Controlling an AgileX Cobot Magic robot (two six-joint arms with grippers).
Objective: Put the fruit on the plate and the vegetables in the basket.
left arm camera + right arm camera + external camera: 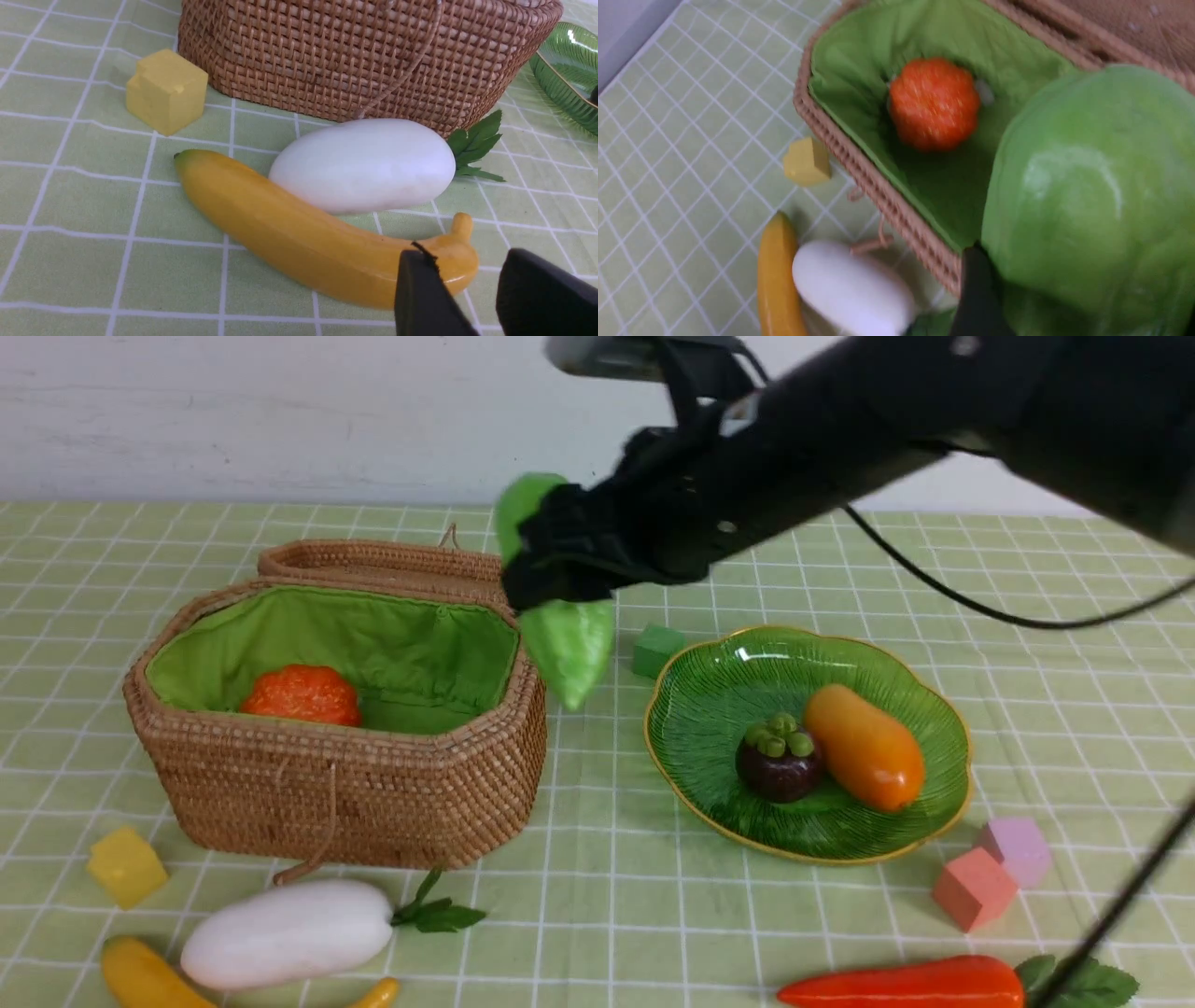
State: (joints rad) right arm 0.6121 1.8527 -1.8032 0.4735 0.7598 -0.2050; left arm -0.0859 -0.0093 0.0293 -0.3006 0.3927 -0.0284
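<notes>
Toy gourd: glossy pale green, smooth, above basket rim. Right claw clamped around it. Left claw part-open, empty, by banana.

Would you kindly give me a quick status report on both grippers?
Right gripper shut on green gourd, at basket rim. Left gripper open, empty, by banana. Basket open, pumpkin inside.

pumpkin in basket, mango on plate
</notes>
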